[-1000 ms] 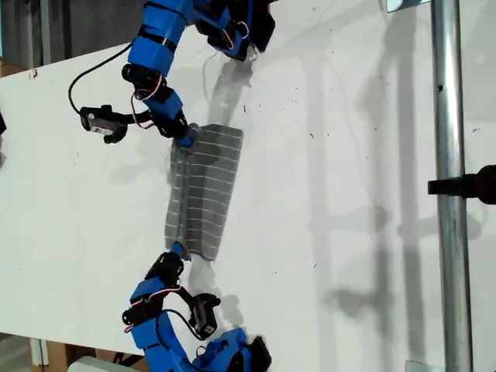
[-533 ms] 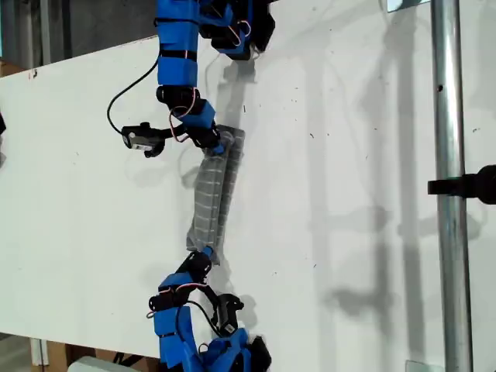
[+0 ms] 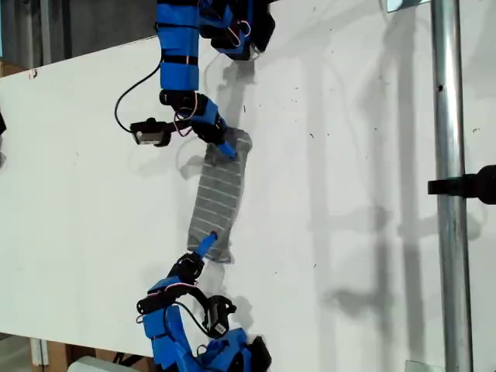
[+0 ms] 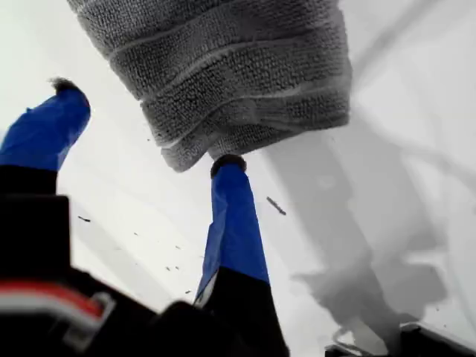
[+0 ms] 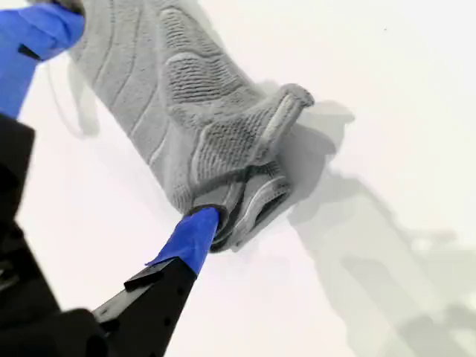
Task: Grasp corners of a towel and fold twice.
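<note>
Towel: you see grey cloth, thin pale parallel stripes across it; knit texture plain in wrist views. My first gripper: blue fingers, black body behind, red strip near the base. My second gripper: blue fingers, black mount. Table: white, few dark specks. Pole: silver metal.

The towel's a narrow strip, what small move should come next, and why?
Probably close my second gripper on the bunched towel end, to start the second fold: the towel lies as a strip, and both grippers stand open, my first gripper only touching the other end.
</note>
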